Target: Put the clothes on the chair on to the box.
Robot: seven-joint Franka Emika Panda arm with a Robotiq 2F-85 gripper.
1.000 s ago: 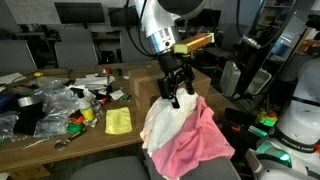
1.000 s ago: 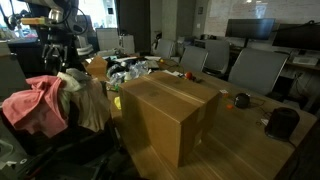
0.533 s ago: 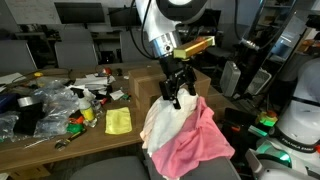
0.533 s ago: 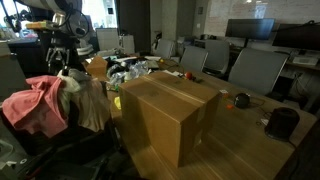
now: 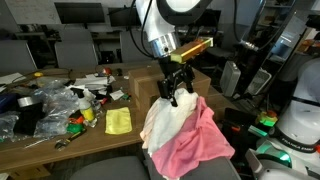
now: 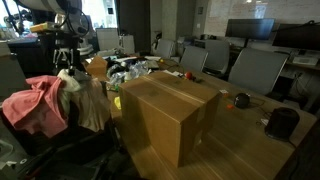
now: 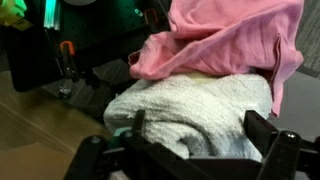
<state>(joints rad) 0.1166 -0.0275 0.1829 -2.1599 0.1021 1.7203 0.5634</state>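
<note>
Dipping a little lower than a second before, the end effector (image 5: 172,94), jaws spread wide and empty, hung directly over the clothes (image 5: 186,136) draped on the chair (image 6: 60,149), white fold lying crosswise between its fingers (image 7: 268,136), box (image 6: 165,115) near to the right.

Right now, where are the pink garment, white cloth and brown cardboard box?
Pink fabric garment (image 7: 235,40), wrist view, upper surface.
White fluffy cloth (image 7: 190,105), wrist view, top surface.
Brown cardboard box (image 6: 150,128), in an exterior view, side wall.
</note>
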